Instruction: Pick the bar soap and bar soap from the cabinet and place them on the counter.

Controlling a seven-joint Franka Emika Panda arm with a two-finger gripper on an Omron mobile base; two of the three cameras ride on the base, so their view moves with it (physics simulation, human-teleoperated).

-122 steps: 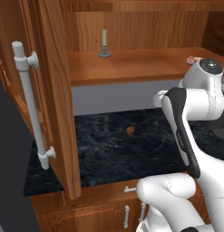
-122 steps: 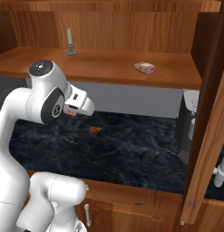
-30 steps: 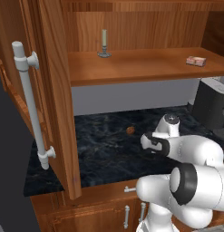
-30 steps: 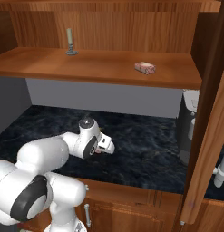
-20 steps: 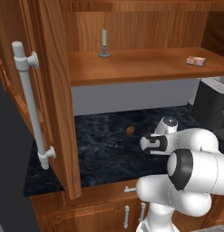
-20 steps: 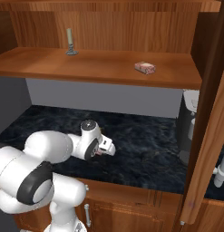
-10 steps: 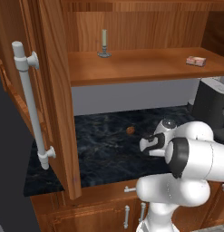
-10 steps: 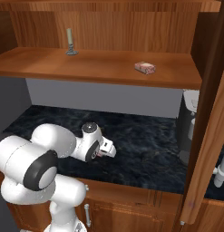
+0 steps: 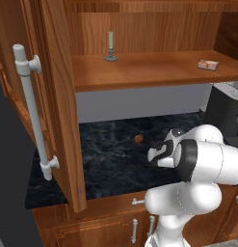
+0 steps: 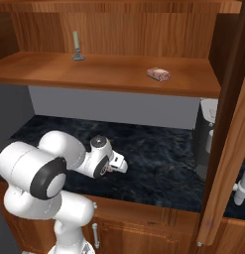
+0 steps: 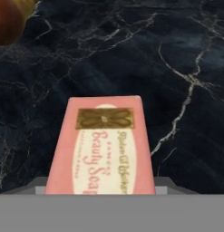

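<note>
Pink bar soap (image 11: 100,146) label readable over counter (image 11: 177,54).

Glossy white rounded arm (image 9: 202,161) segments, dark grey joint bands

A bar soap (image 9: 208,64) lies on the cabinet (image 9: 139,72) shelf, well apart from a candle (image 9: 110,46). Below, the arm (image 9: 197,161) bends low over the black counter (image 9: 115,159), near a brown lump (image 9: 138,138).

Bar soap (image 9: 208,64) on cabinet shelf (image 9: 154,72), above counter (image 9: 111,154).
</note>
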